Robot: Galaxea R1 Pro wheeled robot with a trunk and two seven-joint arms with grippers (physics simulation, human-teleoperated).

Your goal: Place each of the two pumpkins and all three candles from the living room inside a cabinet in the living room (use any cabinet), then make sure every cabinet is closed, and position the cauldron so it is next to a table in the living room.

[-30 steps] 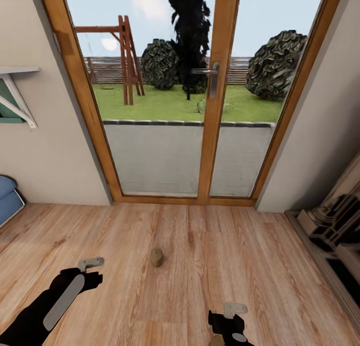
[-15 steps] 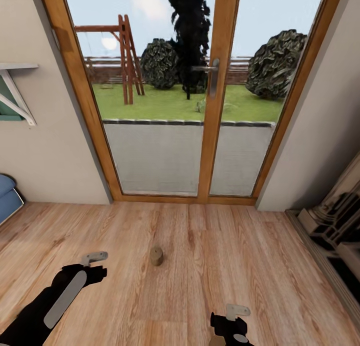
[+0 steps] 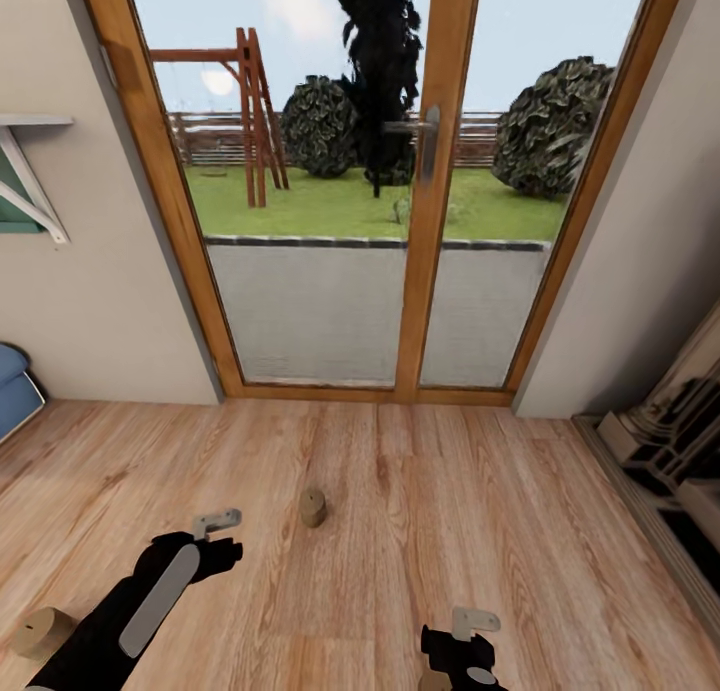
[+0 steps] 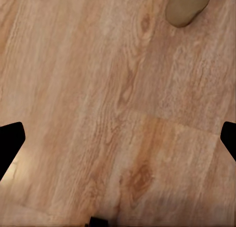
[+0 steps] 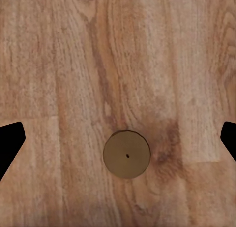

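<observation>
A stubby tan candle (image 5: 127,154) stands upright on the wooden floor (image 3: 480,531) directly beneath the right gripper (image 3: 462,639), jaws spread wide to either side. The left gripper (image 3: 218,533), jaws likewise apart, hovers near a second candle (image 3: 313,507); a third (image 3: 42,632) stands upright by the left arm. Beyond, the glazed garden doors (image 3: 400,171). Small, rigid and likely light, each candle should take a pinch across its round sides.

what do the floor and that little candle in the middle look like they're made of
Floor: looks like light wood planks or laminate, with visible grain, knots and plank seams, and a low sheen.

Candle: a matte tan-beige stub, probably wax; the candle under the right claw shows a flat top with a dark dot at its centre, perhaps a wick.
</observation>
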